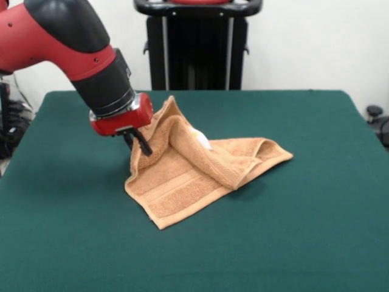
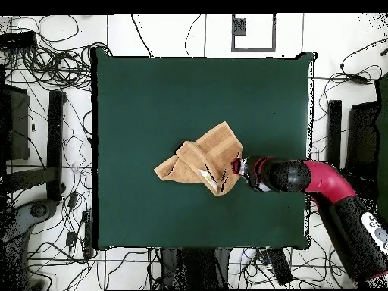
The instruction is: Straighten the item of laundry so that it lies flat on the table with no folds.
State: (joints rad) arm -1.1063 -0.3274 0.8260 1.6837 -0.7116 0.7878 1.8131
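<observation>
The light orange-tan towel (image 1: 194, 167) lies crumpled near the middle of the dark green table (image 1: 292, 231). One side is pulled up into a peak and folded over the rest, and a small white tag (image 1: 202, 140) shows on the fold. My gripper (image 1: 140, 143) is at the towel's raised left edge, and its black fingers (image 1: 144, 146) look pinched on the cloth. In the overhead view the towel (image 2: 198, 161) is a folded, uneven shape on the table (image 2: 151, 98), with the gripper (image 2: 236, 166) at its right edge.
The robot's black pedestal (image 1: 197, 48) stands behind the table's far edge. Cables and equipment (image 2: 45, 91) lie on the floor around the table. Bare green felt surrounds the towel on all sides.
</observation>
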